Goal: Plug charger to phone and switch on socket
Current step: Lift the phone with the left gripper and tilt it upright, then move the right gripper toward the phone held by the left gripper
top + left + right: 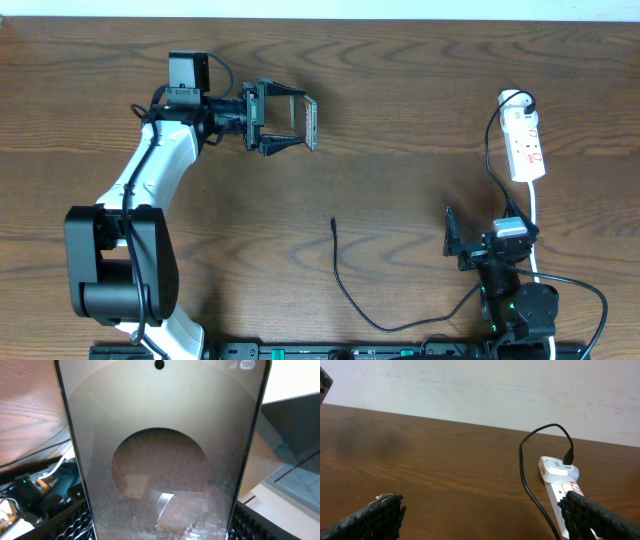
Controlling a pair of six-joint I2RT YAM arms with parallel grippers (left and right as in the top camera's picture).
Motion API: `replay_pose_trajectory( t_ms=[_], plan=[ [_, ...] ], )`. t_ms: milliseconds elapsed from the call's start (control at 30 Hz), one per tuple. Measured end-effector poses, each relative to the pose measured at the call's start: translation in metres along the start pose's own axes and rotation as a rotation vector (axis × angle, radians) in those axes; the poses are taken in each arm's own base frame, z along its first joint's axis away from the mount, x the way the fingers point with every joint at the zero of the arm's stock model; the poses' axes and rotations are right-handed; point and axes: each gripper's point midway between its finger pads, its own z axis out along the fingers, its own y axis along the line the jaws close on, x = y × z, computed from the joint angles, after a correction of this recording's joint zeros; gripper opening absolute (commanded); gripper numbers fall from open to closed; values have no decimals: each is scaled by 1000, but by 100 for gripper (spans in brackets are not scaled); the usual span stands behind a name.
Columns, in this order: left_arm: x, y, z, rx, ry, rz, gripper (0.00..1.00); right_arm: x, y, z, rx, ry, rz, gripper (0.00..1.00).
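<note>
My left gripper (265, 120) is shut on the phone (297, 118) and holds it above the back left of the table. In the left wrist view the phone (160, 435) fills the frame between the jaws (160, 527), its screen lit with a darker round shape. The charger's black plug tip (333, 221) lies loose mid-table; its thin cable (350, 295) curls toward the front edge. The socket (527, 145) lies at the right with a white adapter plugged in, also in the right wrist view (559, 487). My right gripper (463, 243) (485, 517) is open and empty, just in front of the socket.
A thin black cable (522, 460) runs from the adapter (559, 467) toward the front of the table. The socket's thick white cord (535, 215) passes beside my right arm. A pale wall stands behind the table's far edge.
</note>
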Motion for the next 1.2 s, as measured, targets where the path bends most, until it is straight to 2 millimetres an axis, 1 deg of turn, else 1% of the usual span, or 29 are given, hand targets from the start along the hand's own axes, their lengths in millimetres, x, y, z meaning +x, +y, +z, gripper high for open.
replay_pose_trajectory(
  t_ms=[233, 333, 400, 533, 700, 800, 933, 1033, 1133, 1200],
  plan=[
    [0, -2, 0, 4, -2, 94, 7, -1, 0, 0, 0, -3, 0, 99],
    [-5, -2, 0, 1, -31, 162, 7, -11, -1, 0, 2, -45, -3, 99],
    [-9, -2, 0, -1, -52, 218, 7, -22, -1, -1, 2, -88, -5, 99],
    [-17, -3, -1, -9, -98, 321, 8, -41, -1, -3, -1, -168, 44, 99],
    [-26, -6, -2, -18, -150, 424, 7, -45, 4, -4, -42, -177, 123, 99],
    [-32, -8, -5, -22, -188, 456, 7, -52, 8, -7, -67, -170, 152, 99],
    [-42, -10, -14, -21, -238, 475, 7, -79, 12, -14, -100, -163, 177, 99],
    [-48, -12, -21, -18, -267, 483, 7, -111, 17, -19, -148, -177, 200, 99],
    [-53, -13, -26, -18, -291, 484, 7, -143, 27, -17, -227, -172, 230, 99],
    [-57, -13, -27, -22, -314, 483, 7, -155, 34, -13, -274, -154, 252, 99]
  ],
)
